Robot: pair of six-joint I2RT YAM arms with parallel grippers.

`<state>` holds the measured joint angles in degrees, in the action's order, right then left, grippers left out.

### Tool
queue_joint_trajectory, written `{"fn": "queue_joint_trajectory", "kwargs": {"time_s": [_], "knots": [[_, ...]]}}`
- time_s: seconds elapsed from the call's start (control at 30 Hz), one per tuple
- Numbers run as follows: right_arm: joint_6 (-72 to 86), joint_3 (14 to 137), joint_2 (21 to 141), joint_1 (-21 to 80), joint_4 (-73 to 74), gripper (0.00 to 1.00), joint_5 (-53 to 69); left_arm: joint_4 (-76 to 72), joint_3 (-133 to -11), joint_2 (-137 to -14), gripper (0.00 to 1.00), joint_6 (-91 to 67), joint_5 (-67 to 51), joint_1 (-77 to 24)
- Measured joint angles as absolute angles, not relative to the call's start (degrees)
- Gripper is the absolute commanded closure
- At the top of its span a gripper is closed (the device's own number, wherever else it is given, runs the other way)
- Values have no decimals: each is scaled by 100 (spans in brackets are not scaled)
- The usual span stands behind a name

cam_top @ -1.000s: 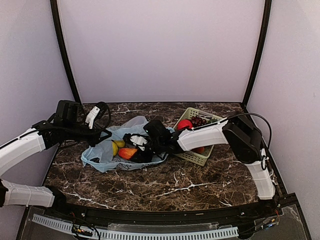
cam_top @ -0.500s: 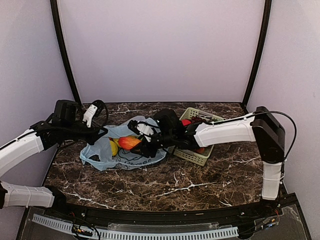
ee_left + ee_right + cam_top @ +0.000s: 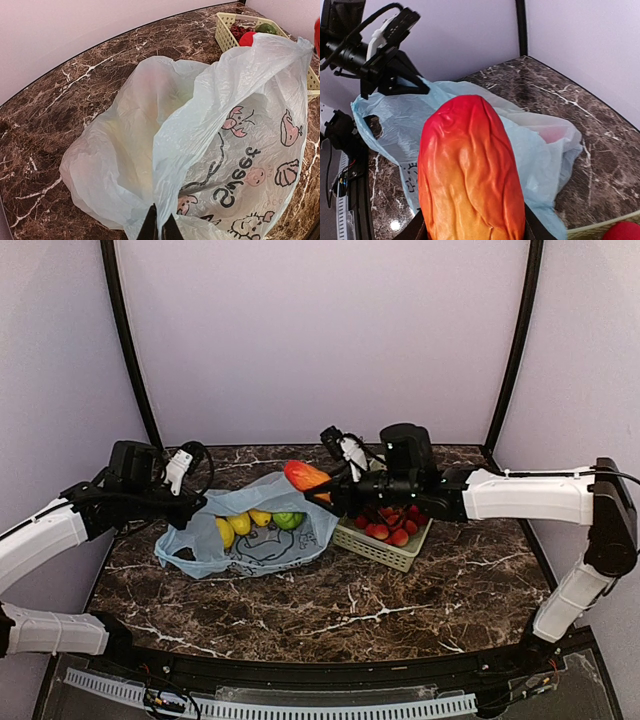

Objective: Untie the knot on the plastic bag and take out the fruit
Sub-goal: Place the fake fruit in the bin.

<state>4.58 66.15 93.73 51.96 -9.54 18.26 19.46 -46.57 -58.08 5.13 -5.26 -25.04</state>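
End effector of R arm [image 3: 322, 484] is clamped round a mango-shaped fruit [image 3: 470, 170], red at the far tip and fading to orange-yellow nearer the fingers. The fruit is up in the air, sticking out ahead of the jaws. Under the wrist behind it sits a pale green basket [image 3: 385, 548] w/ small red strawberries [image 3: 385, 530] inside. Ahead of the fruit's tip and lower down, the light blue plastic bag [image 3: 262, 545] lies on the dark marbled surface [image 3: 330, 610], mouth gaping, cartoon print facing up.

End effector of L arm [image 3: 197, 506] is pinched tight on the bag's thin film at the rim furthest from the basket, holding that rim up. In the L wrist view the fingertips [image 3: 148, 230] sit close together w/ a fold of film between them. From that pinch the bag spreads away toward the basket. Inside the bag, past the lifted rim, sit yellow lemons [image 3: 241, 524]. Further along, nearer the R arm, there's a green apple [image 3: 288, 521]. Can't make out any knot in the film.
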Motion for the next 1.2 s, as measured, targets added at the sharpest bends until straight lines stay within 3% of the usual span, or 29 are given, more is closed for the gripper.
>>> {"fn": "queue_joint_trajectory", "kwargs": {"time_s": [0.43,0.8,1.2], "knots": [[932,5931,8549,3758,327,63,882,2018,-4657,-5848,99,644,-377,-2504],[663,6351,9048,3730,2368,60,880,2027,-4657,-5885,99,644,-377,-2504],[360,7126,9850,3730,3105,55,1313,2027,-4657,-5892,99,646,-384,-2504]]}}
